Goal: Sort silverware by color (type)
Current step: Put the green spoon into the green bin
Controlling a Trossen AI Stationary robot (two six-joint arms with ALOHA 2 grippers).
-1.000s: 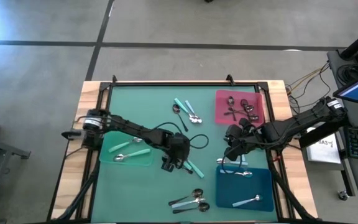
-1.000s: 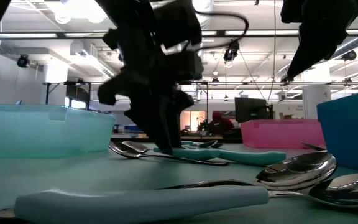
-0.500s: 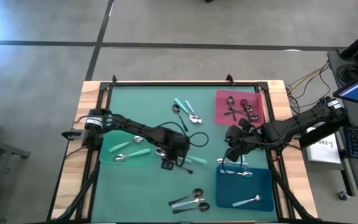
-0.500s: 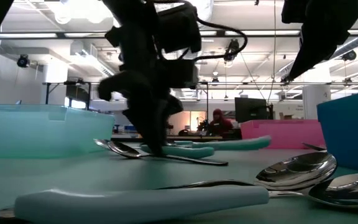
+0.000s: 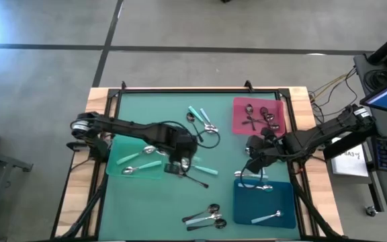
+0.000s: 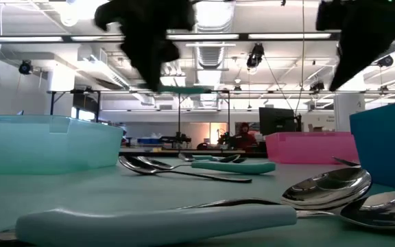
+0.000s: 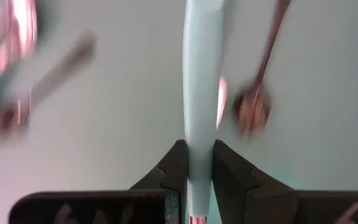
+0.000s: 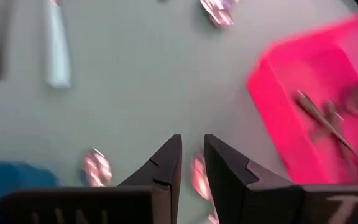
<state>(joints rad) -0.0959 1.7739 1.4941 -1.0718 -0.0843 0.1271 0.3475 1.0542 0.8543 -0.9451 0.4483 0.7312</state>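
Left gripper (image 7: pixel 197 163) sits mid-table, clamped on a pale teal-handled spoon (image 7: pixel 201 87), lifted off the mat right beside the light green tray (image 5: pixel 123 171). Right gripper (image 8: pixel 191 158) hangs near the pink tray (image 5: pixel 239 114), jaws nearly together, empty. Other spoons (image 5: pixel 207 216) lie scattered toward the front edge.

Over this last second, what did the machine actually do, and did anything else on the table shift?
The left end effector closed on a teal-handled spoon lying mid-table and lifted it clear of the surface, swinging a little toward the pale teal tray. The right end effector stayed where it was, nearly shut and empty, between the pink tray and blue tray. Another teal-handled spoon mid-table shifted; the other spoons did not move.
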